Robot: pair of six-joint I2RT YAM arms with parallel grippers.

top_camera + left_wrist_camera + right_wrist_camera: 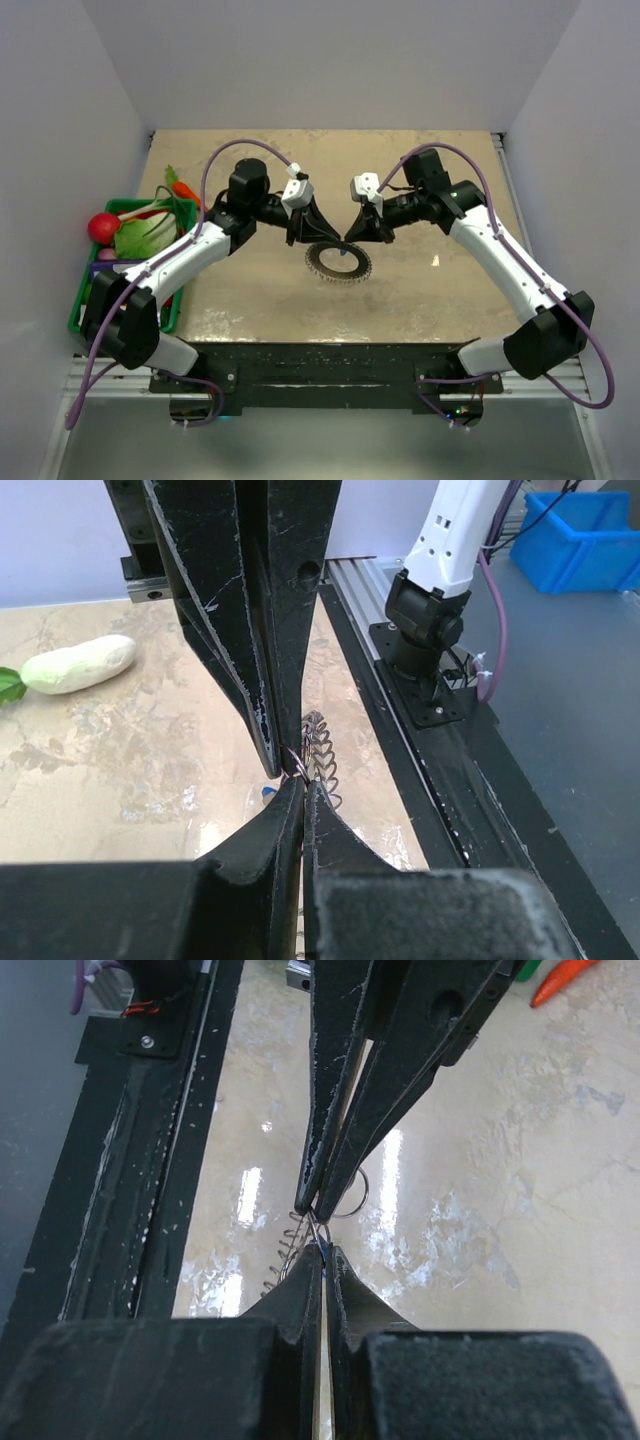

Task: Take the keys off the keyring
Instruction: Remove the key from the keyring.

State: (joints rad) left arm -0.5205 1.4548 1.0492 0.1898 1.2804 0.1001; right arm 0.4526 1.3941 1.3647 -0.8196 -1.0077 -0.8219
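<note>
As I read it from the overhead camera, item one is the keyring, a grey coiled loop held in the air above the beige table, about mid-table and between the two arms. Item two, the key: I see only a small blue fleck just inside the loop's far rim, toward the right; its blade I cannot make out. Item three, the left gripper: it reaches nearly level to the middle of the loop's far rim, and in its own wrist view the jaws are pressed together on a strand of the keyring, the rest of the coil trailing off beyond the tips. Item four, the right gripper: it meets the far rim just beside the left one. Its wrist view shows the jaws closed tight, with a thin wire and a speck of blue at the tips, and I cannot tell whether they pinch the key or the loop. A small wire ring shows just beyond those tips. Item five, a green basket at the table's left edge, holding leafy greens and a red round vegetable, with a carrot at its far end. Item six, a white radish lying on the table, seen from the left wrist.
</note>
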